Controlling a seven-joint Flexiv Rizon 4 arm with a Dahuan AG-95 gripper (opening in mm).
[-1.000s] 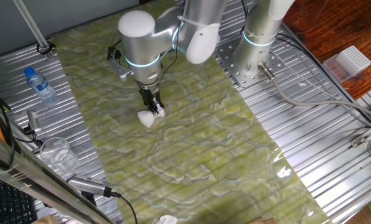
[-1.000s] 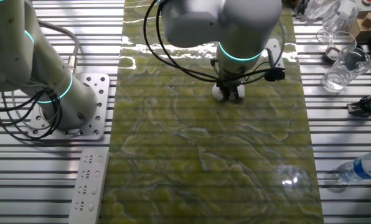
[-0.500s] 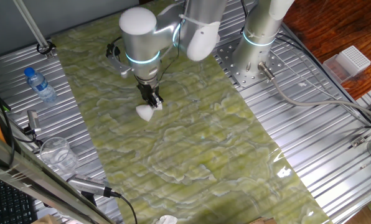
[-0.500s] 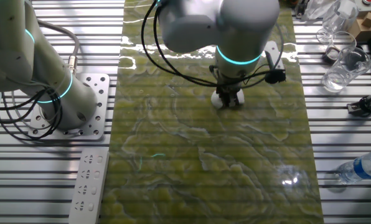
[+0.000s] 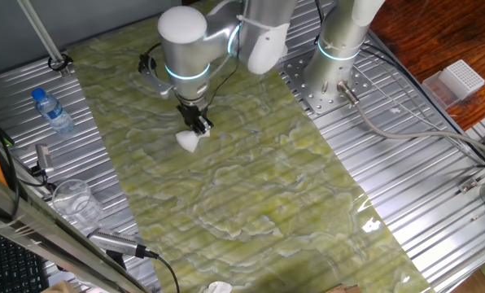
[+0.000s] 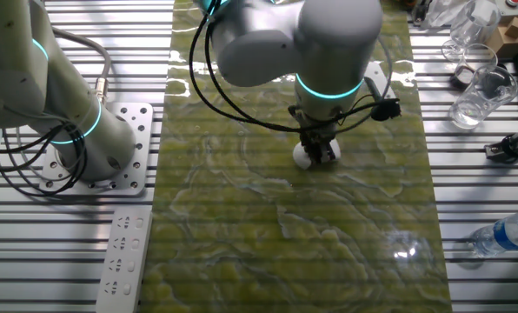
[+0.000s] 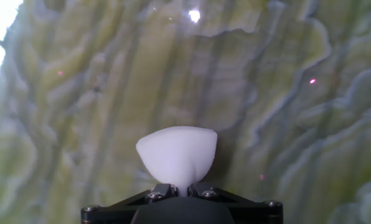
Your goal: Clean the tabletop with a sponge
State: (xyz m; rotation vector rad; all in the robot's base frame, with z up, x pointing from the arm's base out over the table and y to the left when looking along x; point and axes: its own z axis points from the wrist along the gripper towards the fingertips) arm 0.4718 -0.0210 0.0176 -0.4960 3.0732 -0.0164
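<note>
The tabletop (image 5: 251,187) is a long green-yellow marbled sheet; it also shows in the other fixed view (image 6: 328,243) and fills the hand view (image 7: 266,93). My gripper (image 5: 198,125) points down over its far part and is shut on the white sponge (image 5: 189,141). In the other fixed view the gripper (image 6: 318,146) presses the sponge (image 6: 304,156) onto the sheet. In the hand view the sponge (image 7: 177,155) is pinched between my fingers (image 7: 201,190) at its near end and bulges outward against the sheet.
Ribbed silver panels (image 5: 405,163) flank the sheet. A water bottle (image 5: 52,111) and a clear cup (image 5: 73,198) stand on the left panel. A second arm's base (image 5: 332,77) stands at the back. A white perforated box (image 5: 458,79) lies at right. A small white scrap (image 5: 218,286) lies at the sheet's near end.
My gripper has slid the sponge along the sheet, away toward the far end in one fixed view and downward in the other. The grip on the sponge is unchanged.
</note>
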